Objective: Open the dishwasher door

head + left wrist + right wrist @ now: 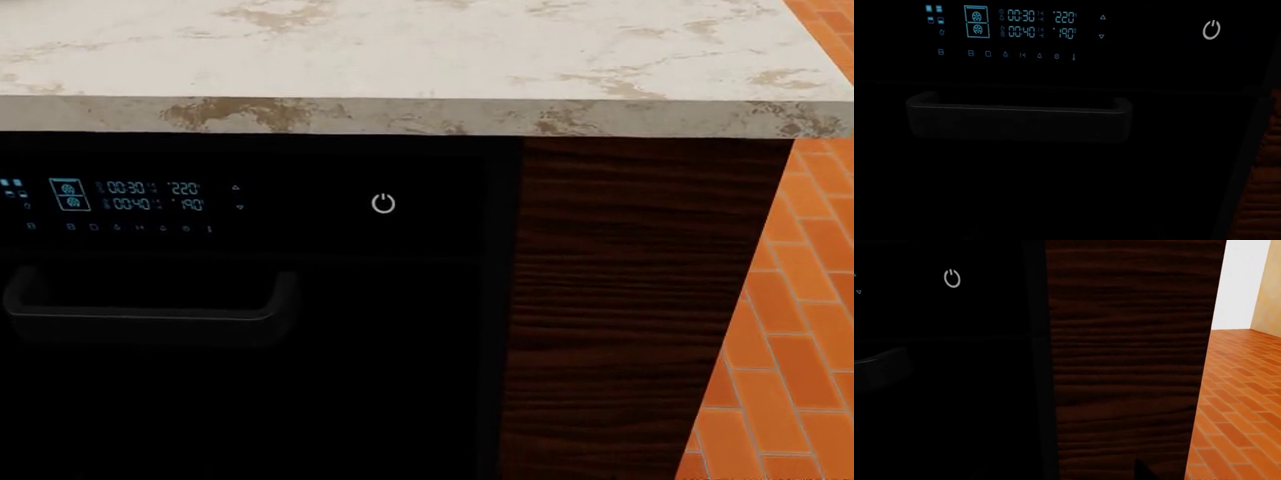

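Note:
The dishwasher door (pixel 347 340) is a glossy black front under the countertop, and it stands shut. Its black bar handle (pixel 147 308) sits below the cyan readout (pixel 134 196) and the white power symbol (pixel 383 204). The left wrist view faces the door (pixel 1054 190) straight on, with the handle (pixel 1017 107), readout (pixel 1034 24) and power symbol (pixel 1211 30) in front; no fingers show against the black. The right wrist view shows the door's right part (pixel 954 390) and the power symbol (pixel 952 278). Only a dark fingertip (pixel 1142 472) of my right gripper shows there. Neither gripper shows in the head view.
A dark brown wood-grain cabinet panel (pixel 641 300) stands right of the door, and shows in the right wrist view (pixel 1127 365). A marble countertop (pixel 400 60) overhangs both. Orange brick floor (pixel 787 330) lies to the right, with a pale wall (pixel 1237 280) beyond.

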`<state>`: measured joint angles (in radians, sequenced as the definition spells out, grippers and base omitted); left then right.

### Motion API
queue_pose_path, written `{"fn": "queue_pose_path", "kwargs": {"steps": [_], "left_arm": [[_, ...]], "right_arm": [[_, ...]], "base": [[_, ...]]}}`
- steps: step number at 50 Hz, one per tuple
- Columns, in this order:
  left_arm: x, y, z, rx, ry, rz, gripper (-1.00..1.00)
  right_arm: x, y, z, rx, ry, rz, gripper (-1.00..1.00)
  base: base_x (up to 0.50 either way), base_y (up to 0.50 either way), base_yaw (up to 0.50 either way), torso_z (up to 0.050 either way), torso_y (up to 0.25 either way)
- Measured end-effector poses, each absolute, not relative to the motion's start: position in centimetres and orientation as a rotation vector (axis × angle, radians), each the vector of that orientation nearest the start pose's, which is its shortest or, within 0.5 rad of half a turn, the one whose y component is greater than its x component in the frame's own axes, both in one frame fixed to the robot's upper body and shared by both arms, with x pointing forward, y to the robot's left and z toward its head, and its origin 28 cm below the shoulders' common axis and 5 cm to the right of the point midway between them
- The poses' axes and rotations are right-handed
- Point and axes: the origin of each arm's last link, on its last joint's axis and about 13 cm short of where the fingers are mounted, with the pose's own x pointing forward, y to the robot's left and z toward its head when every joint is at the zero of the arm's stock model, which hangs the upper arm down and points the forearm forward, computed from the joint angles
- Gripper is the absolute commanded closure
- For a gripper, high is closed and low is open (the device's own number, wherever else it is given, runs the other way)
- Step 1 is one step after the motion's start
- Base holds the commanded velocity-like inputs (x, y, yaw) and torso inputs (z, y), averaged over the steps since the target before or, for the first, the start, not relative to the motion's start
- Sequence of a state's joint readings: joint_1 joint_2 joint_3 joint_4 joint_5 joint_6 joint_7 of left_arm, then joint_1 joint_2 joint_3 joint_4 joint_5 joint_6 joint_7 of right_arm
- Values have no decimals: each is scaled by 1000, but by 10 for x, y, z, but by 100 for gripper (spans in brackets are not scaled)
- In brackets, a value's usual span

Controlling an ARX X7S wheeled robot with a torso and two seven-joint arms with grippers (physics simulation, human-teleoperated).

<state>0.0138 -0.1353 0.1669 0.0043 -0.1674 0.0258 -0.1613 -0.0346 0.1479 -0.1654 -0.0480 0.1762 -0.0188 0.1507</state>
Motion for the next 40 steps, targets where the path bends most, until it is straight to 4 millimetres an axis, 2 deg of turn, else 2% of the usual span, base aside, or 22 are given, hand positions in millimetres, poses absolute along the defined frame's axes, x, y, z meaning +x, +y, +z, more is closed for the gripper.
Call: {"fn": "queue_pose_path", "kwargs": {"steps": [10,24,40], "left_arm": [[204,203,10,-31,1,-7,-100],[205,202,11,-17,-12,-9,-100],[201,202,13,19,-15,-7,-100]], "right_arm": [[199,-97,14,45,-1,17,-100],[198,-98,15,48,-2,16,-100],[196,-98,18,56,-8,10,-100]], "base": [[22,0,0,0,0],[372,0,0,0,0],[0,0,0,0,0]]}}
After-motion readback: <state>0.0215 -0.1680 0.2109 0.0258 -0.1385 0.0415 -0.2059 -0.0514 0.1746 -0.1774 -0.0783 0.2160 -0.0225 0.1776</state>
